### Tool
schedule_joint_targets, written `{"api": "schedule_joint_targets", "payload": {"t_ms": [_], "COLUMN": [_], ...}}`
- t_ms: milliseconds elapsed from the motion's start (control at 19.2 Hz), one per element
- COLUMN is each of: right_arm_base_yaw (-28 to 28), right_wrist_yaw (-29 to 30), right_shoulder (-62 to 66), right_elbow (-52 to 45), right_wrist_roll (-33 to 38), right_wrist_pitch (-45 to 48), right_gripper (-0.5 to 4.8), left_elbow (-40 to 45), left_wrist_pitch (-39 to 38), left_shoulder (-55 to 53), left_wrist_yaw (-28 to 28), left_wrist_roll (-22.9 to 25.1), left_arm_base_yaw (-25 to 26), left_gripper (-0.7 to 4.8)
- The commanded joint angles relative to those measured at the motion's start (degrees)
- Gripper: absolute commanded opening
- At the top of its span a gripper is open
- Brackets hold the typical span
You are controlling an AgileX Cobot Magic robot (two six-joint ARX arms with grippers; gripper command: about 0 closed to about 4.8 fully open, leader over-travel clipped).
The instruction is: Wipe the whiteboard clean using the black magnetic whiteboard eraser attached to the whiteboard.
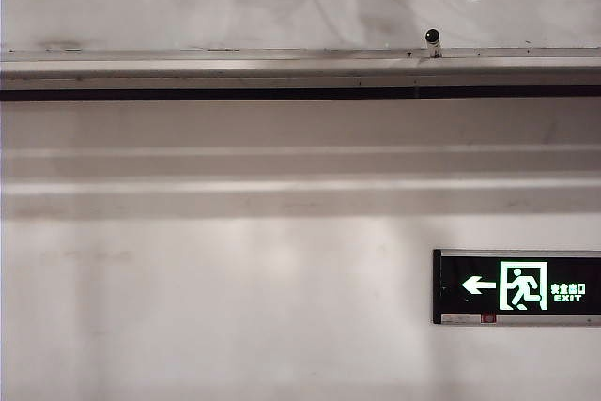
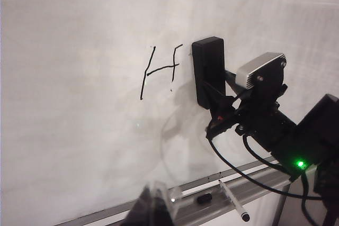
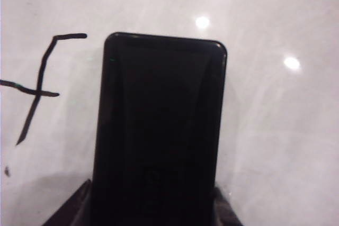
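The wide, shiny white whiteboard point(image 2: 79, 130) stands upright, with a pale metal rail along its lower edge. A black letter H point(image 2: 160, 71) is drawn on it in marker. Just beside the H, on the side away from the bare board, sits the black, box-shaped magnetic eraser point(image 2: 207, 70). It lies flat against the board, and its long side runs up and down.

The right gripper point(image 2: 214, 101) is at the eraser. Its two dark fingers point(image 3: 69, 213) sit one on each side of the eraser's lower part, and they pinch it between them. In the right wrist view the eraser point(image 3: 159, 130) fills the middle, with one leg of the H off to one side. So the writing to be wiped lies right next to the eraser, sideways from it, on the side of the left arm.

The left gripper point(image 2: 153, 207) hangs low near the rail, well apart from the eraser. Its clear fingertips are pressed together and hold nothing. A marker pen point(image 2: 234, 200) and a small black cap point(image 2: 204, 198) lie on the rail.

The right arm is much nearer to the eraser, so I think it does the wiping. The next move looks like a sideways slide across the H, with the eraser kept flat on the board.
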State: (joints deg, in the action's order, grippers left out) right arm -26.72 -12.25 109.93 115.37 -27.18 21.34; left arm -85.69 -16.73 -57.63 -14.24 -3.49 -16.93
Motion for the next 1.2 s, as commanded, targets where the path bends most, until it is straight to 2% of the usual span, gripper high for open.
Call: {"api": "schedule_joint_targets", "payload": {"t_ms": [52, 261, 417, 574, 782, 887, 1200], "right_arm_base_yaw": [-0.6, -0.7, -0.7, -1.4, -2.5, -3.4, -3.5], "right_wrist_yaw": [8.8, 9.4, 8.8, 3.6, 3.1, 3.1, -0.4], "right_shoulder": [1.0, 1.6, 1.9, 1.9, 1.9, 1.9, 1.9], "right_elbow": [0.0, 0.0, 0.0, 0.0, 0.0, 0.0, 0.0], "right_wrist_roll": [0.9, 0.8, 0.1, 0.0, -0.8, -3.4, -3.3], "right_wrist_pitch": [-10.1, -15.9, -16.8, -12.4, -3.3, -0.2, 4.2], "right_gripper": [1.46, 1.46, 1.46, 1.46, 1.47, 1.47, 1.47], "left_elbow": [-0.2, -0.2, -0.2, -0.2, -0.3, -0.2, -0.2], "left_wrist_pitch": [0.5, 0.4, 0.0, -1.0, -1.2, -1.3, -1.5], "left_shoulder": [0.1, 0.1, 0.1, 0.1, 0.1, 0.1, 0.1], "left_wrist_yaw": [-1.7, -1.7, -1.7, -1.7, -1.7, -1.7, -1.7], "left_wrist_roll": [0.0, 0.0, 0.0, 0.0, 0.0, 0.0, 0.0], "left_arm_base_yaw": [-0.1, -0.1, -0.1, -0.1, -0.1, -0.1, -0.1], "left_gripper": [-0.05, -0.05, -0.05, -0.05, -0.05, -0.05, -0.05]}}
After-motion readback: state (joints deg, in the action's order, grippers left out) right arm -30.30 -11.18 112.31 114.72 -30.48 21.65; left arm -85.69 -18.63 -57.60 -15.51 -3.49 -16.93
